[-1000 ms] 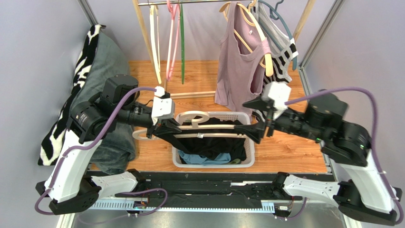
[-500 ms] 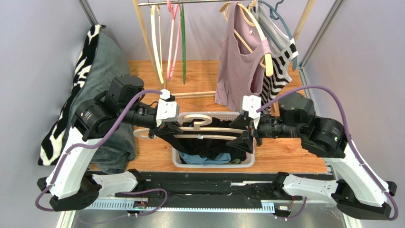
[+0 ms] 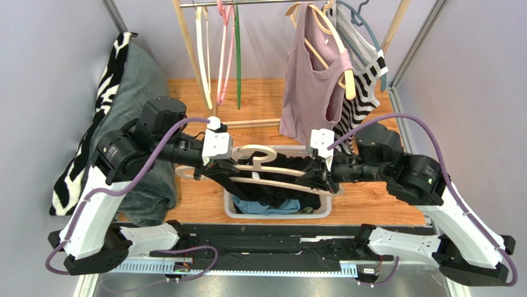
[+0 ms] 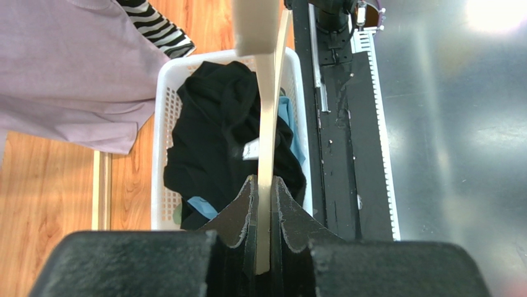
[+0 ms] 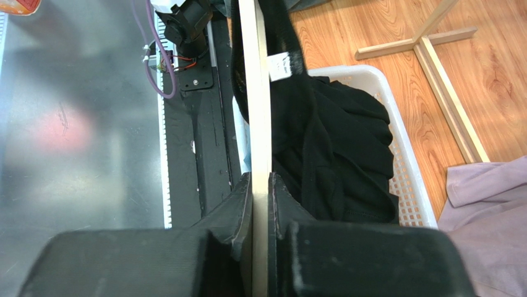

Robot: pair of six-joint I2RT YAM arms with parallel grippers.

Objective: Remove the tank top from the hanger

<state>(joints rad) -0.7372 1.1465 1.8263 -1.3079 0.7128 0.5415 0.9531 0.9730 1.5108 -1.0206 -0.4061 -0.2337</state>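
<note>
A cream wooden hanger point(image 3: 272, 169) is held level over the white basket point(image 3: 278, 215). The black tank top point(image 3: 275, 190) drapes from it down into the basket. My left gripper point(image 3: 213, 168) is shut on the hanger's left end; in the left wrist view the hanger point(image 4: 267, 124) runs straight out from between the jaws point(image 4: 263, 180). My right gripper point(image 3: 321, 178) is shut on the right end, with the hanger point(image 5: 255, 93) pinched between its jaws point(image 5: 260, 177). A black strap with a white label point(image 5: 279, 65) lies against the hanger there, and the tank top point(image 5: 337, 148) fills the basket point(image 5: 405, 167).
On the rail at the back hang a mauve top point(image 3: 309, 86), a striped garment point(image 3: 365, 68) and bare hangers point(image 3: 219, 55). A heap of grey and zebra-print cloth point(image 3: 127, 93) lies at the left. Blue fabric point(image 3: 260, 207) sits under the black top.
My right gripper has moved left onto the hanger's right end and shut on it. The left gripper has kept its grip and shifted slightly right.
</note>
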